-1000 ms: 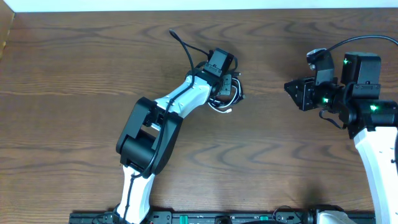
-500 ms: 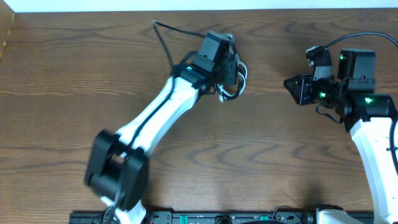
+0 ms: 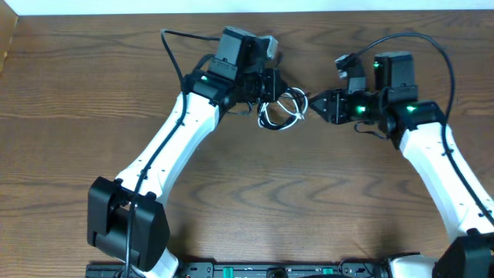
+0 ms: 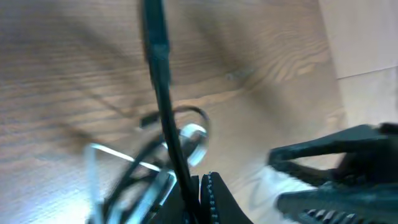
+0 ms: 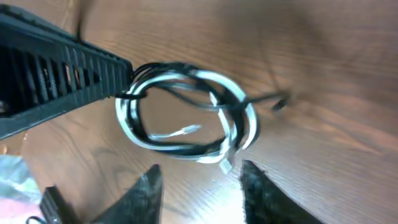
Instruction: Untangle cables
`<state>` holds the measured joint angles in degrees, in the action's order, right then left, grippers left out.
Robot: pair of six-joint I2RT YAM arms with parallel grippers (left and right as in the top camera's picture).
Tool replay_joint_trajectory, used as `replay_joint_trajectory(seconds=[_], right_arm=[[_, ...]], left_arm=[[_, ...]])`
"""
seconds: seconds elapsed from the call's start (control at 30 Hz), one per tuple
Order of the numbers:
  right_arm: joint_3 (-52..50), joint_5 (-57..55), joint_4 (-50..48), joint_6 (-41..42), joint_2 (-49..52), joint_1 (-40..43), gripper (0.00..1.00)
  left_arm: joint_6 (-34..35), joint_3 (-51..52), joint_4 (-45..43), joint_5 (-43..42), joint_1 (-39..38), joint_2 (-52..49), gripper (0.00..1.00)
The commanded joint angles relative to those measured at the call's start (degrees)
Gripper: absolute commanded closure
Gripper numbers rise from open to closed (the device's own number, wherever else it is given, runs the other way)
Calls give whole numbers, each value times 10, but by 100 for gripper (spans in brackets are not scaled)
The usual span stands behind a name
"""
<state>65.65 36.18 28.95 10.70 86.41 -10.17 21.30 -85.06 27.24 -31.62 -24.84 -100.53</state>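
The cables (image 3: pixel 282 109) are a small tangle of black and white loops above the upper middle of the wooden table. My left gripper (image 3: pixel 265 93) is at the tangle's left edge, shut on a black cable strand (image 4: pixel 180 177). The loops (image 4: pixel 163 154) hang blurred beside its fingers. My right gripper (image 3: pixel 313 102) points left, just right of the tangle, with its jaws open and empty. In the right wrist view the tangle (image 5: pixel 186 115) lies just beyond my open right gripper (image 5: pixel 199 180). A white plug end (image 5: pixel 225 165) sits near the right fingertip (image 5: pixel 252 177).
The table's far edge (image 3: pixel 340 11) runs close behind both grippers. Thick black arm leads (image 3: pixel 432 42) arc above the left wrist (image 3: pixel 174 38) and the right wrist. A pale box edge (image 3: pixel 6 42) stands at the far left corner.
My right gripper has moved left, up to the tangle. My left arm has swung out and lifted the cables high above the table, still shut on them.
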Motion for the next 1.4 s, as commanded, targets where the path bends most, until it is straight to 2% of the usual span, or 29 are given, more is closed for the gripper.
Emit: replay_joint_trajectory(seconds=[0.0,0.13,0.27,0.37,0.53,0.6,0.63,0.67,0.7,0.73,0.77,0.83,0.93,1.0,1.1,1.17,1.27,1.37], right_arm=[[10,9,-12,22,17,-13,55],[10,9,-24,31,23,-20,48],[10,-29,-16,52,23,-13,39],[10,-84,11,76,23,13,36],[10,-90,46,77,23,78,34],[10,-86,62,77,23,108,34],[10,-86,68,76,23,118,33],[10,-86,75,75,23,129,33],[10,-86,81,72,23,136,33],[10,-86,85,67,23,140,32],[10,-86,87,63,23,143,32],[10,-86,89,59,23,143,30],[10,-87,87,59,23,143,28],[10,-89,88,53,23,143,27],[10,-89,88,51,23,143,26],[10,-89,87,50,23,143,25],[10,-89,86,49,23,143,25],[10,-89,88,45,23,143,24]], left_arm=[[33,-4,1,-69,18,1,93],[39,-4,-2,-57,19,1,92],[39,-4,23,41,18,-2,93],[5,-3,57,92,3,-18,92],[-43,-2,70,127,-46,-58,93],[-48,-2,71,174,-71,-78,93],[-51,-2,70,196,-81,-87,91],[-52,-2,71,222,-92,-97,83],[-57,-2,71,240,-100,-105,67],[-68,-2,71,251,-106,-110,58],[-90,-2,72,261,-114,-117,43],[-133,-2,77,280,-124,-119,32],[-172,-3,88,297,-129,-107,29],[-179,-3,97,297,-129,-78,29],[-224,-3,102,290,-130,-29,29],[-286,-3,106,268,-132,4,28],[-333,-3,118,265,-139,17,29],[-307,-2,138,278,-136,13,29]])
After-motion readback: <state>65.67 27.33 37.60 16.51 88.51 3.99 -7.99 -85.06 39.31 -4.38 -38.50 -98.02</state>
